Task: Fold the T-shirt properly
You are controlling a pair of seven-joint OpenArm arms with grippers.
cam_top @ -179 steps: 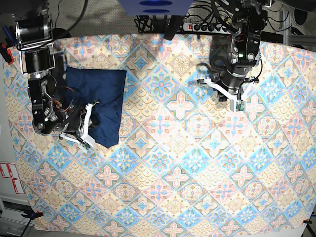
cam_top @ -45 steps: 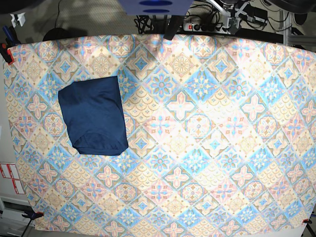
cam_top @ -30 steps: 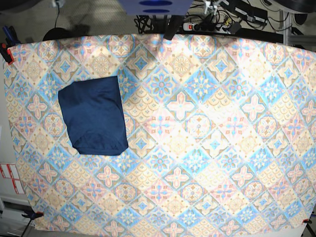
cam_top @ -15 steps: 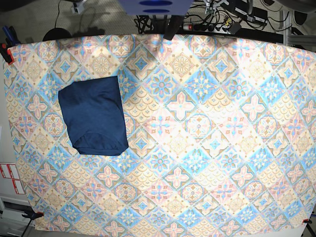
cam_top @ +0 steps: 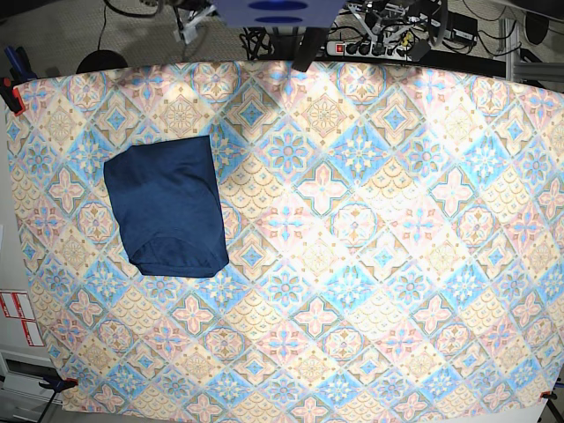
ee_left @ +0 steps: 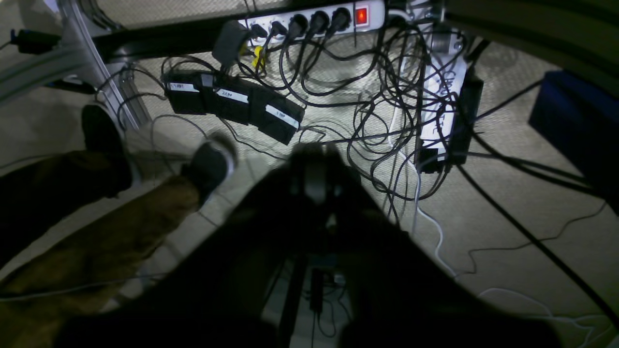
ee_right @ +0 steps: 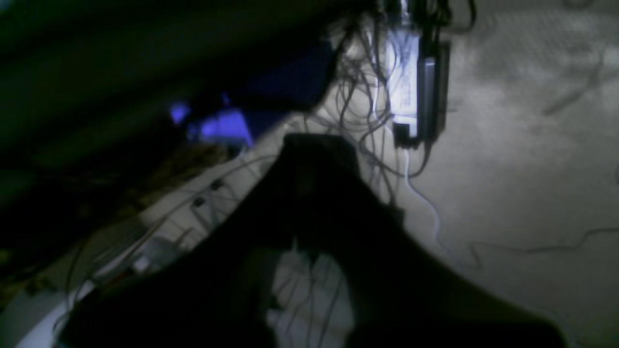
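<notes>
The dark navy T-shirt (cam_top: 167, 207) lies folded into a compact rectangle on the left part of the table, flat and slightly turned, with nothing touching it. Both arms are drawn back off the table; only small parts of them show at the top edge of the base view, on the left (cam_top: 189, 18) and on the right (cam_top: 388, 12). My left gripper (ee_left: 315, 155) is a dark silhouette with its jaws together, empty, over the floor behind the table. My right gripper (ee_right: 314, 145) looks the same, dark and blurred, jaws together. The shirt shows in neither wrist view.
The pastel tile-print cloth (cam_top: 370, 264) covers the whole table. Behind the table the floor holds power strips (ee_left: 309, 19), tangled cables (ee_left: 387, 96) and black adapters (ee_left: 232, 104). A person's legs and shoes (ee_left: 205, 164) show at the left.
Six seconds ago both arms were over the table, one at the shirt. Now they are off it and the shirt lies folded. Over the last second only arm parts shifted along the top edge.
</notes>
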